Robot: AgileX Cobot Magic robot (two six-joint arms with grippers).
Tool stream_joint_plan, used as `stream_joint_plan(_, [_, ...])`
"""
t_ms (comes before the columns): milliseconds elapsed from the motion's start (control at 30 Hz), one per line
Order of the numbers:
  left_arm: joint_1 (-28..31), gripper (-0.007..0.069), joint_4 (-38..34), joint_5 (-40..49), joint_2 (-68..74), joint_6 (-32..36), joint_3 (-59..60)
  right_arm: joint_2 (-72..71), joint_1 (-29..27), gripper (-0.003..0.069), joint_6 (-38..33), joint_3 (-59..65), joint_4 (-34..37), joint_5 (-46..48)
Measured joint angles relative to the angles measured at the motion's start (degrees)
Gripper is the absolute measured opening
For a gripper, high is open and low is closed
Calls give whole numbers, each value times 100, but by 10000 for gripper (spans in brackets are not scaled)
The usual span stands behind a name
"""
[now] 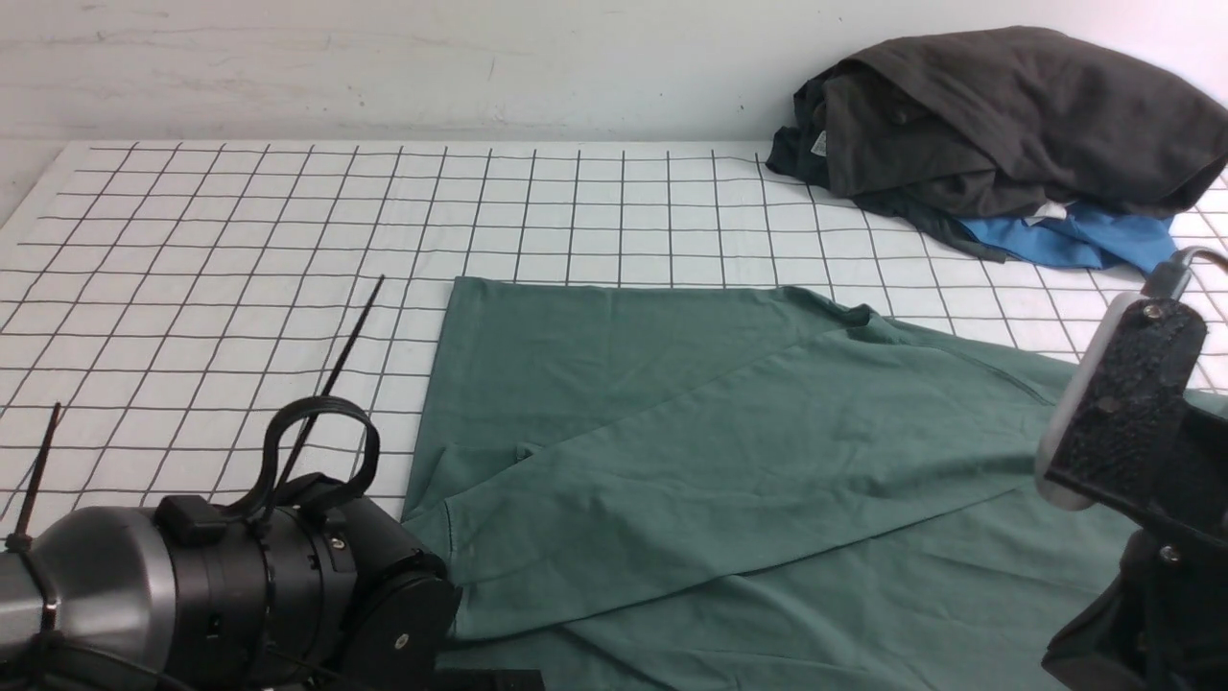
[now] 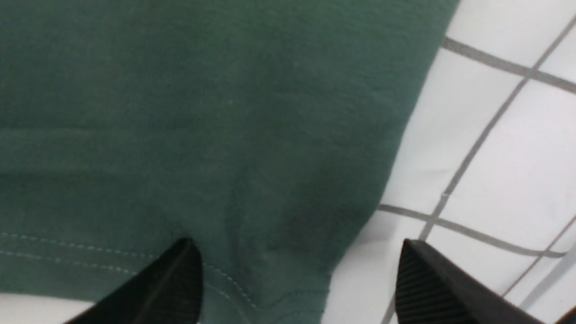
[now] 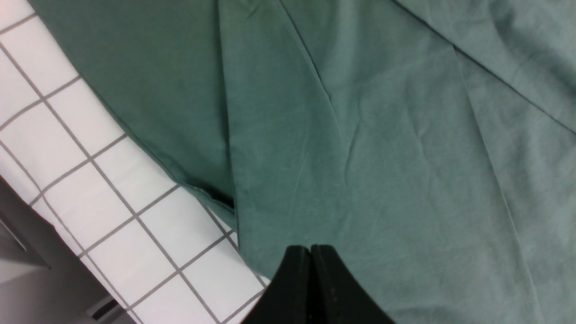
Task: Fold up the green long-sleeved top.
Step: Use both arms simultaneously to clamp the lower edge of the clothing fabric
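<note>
The green long-sleeved top (image 1: 720,461) lies spread on the checked cloth, with one part folded slantwise across the body. In the left wrist view my left gripper (image 2: 297,254) is open just above a stitched hem corner of the top (image 2: 202,135); one fingertip (image 2: 182,270) is over the fabric and the other (image 2: 418,274) over the white cloth. Nothing is held. In the right wrist view my right gripper (image 3: 310,249) is shut and empty, hovering over the top (image 3: 382,157) near its edge. The fingers of my left gripper are out of the front view.
A dark grey-black garment (image 1: 1007,115) is heaped on a bright blue one (image 1: 1084,240) at the back right. The white cloth with black grid lines (image 1: 240,240) covers the table up to the wall. The table's edge (image 3: 27,252) runs near my right gripper.
</note>
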Motion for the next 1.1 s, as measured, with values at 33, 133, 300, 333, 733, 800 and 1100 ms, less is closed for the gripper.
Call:
stream_joint_plan(33, [-8,518,30,-38,0,-43,11,0,0,-14,0,0,0,0])
stream_joint_plan(133, [-24,473,148,-120,0,-325,17,0,0,-14,-5,0,0,0])
stream_joint_plan(300, [-25,286,493,-293,7,-821,23,0,0,-14,-18,0,0,0])
stream_joint_plan(333, [-25,262,546,-305,10,-843,23,0,0,-14,-20,0,0,0])
stream_joint_plan(733, [-13,9,709,-264,-127,-902,-29,0,0,-14,-31,0,-109,0])
stream_joint_plan(800, [-1,9,730,-104,-325,-902,-106,0,0,-14,-141,0,-316,0])
stream_joint_plan(1100, [705,9,774,506,-727,-886,-149,211,0,166,-809,105,-563,-17])
